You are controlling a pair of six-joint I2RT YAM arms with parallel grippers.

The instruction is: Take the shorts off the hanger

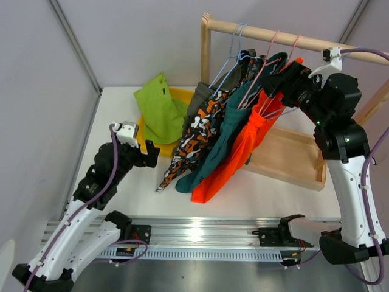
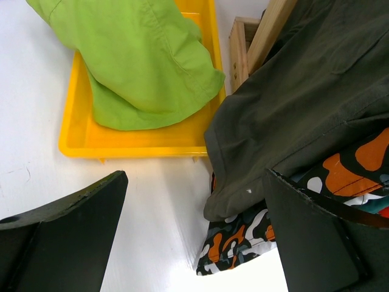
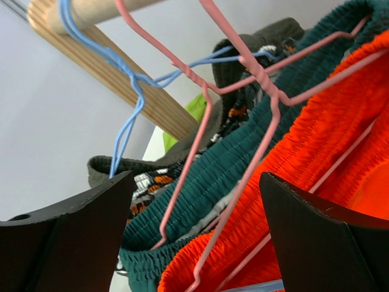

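- Shorts [image 1: 213,143]: orange pair [image 1: 234,158], teal pair [image 1: 220,137], camouflage pair [image 1: 194,137] and grey pair [image 1: 196,100] hang bunched on wire hangers [image 3: 243,67] from the rail [image 1: 273,33].
- Right gripper [image 3: 194,213], jaws wide, is at the orange waistband, with pink hanger wires between its fingers.
- Left gripper [image 2: 194,176], jaws wide, is well above the table [image 2: 152,201], beside the grey hem.
- Green pair [image 1: 159,109] lies crumpled in the yellow tray [image 2: 79,143].
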